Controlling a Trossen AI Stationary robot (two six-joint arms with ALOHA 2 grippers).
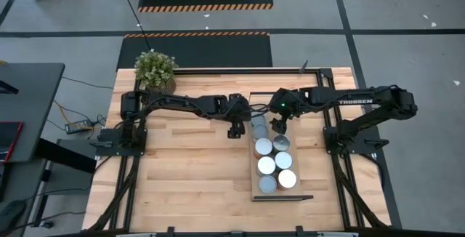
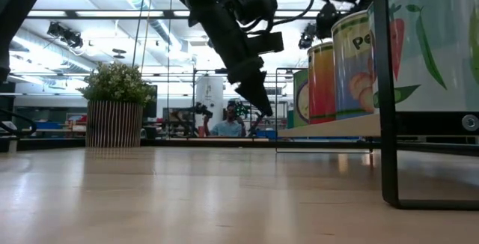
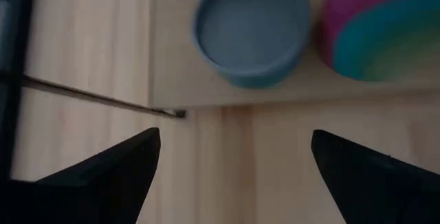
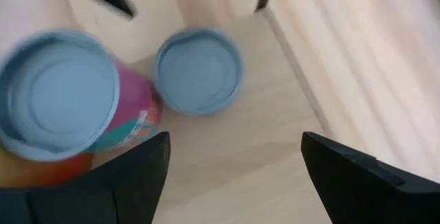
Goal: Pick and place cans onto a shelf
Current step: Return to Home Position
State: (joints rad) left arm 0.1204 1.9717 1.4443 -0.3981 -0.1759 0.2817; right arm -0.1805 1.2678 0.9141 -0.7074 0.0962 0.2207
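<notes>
On the table [image 1: 196, 179] the shelf [image 1: 258, 100] holds eight cans [image 1: 267, 164]; left tool [image 1: 234, 129] and right tool [image 1: 279, 126] hover, fingers spread, empty

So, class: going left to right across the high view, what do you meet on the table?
Potted plant → left gripper → shelf carrying the cans → right arm's base. The right gripper hangs over the shelf, so it is left out of the order.
</notes>
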